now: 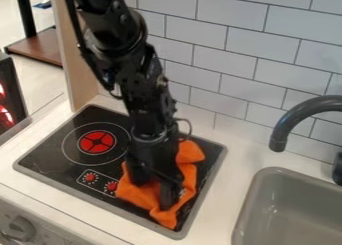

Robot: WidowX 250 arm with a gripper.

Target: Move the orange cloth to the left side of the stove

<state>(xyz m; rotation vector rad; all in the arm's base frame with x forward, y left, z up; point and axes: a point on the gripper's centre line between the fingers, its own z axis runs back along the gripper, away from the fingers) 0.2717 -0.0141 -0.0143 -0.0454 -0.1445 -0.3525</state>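
Observation:
The black gripper [153, 188] hangs down over the right part of the stove [47, 161], right on the orange cloth [188, 181]. Its fingers stand apart and open, with some of the cloth showing between them. The crumpled cloth spreads out on both sides of the gripper and toward the stove's front right edge. Part of it is hidden behind the gripper and wrist.
A red burner [96, 142] lies on the stove's left half, with two red knobs [90, 177] in front. At the right are a grey sink [287, 209] and a dark faucet [294, 120]. A tiled wall [227, 69] rises behind; a wooden panel [77, 59] borders the left.

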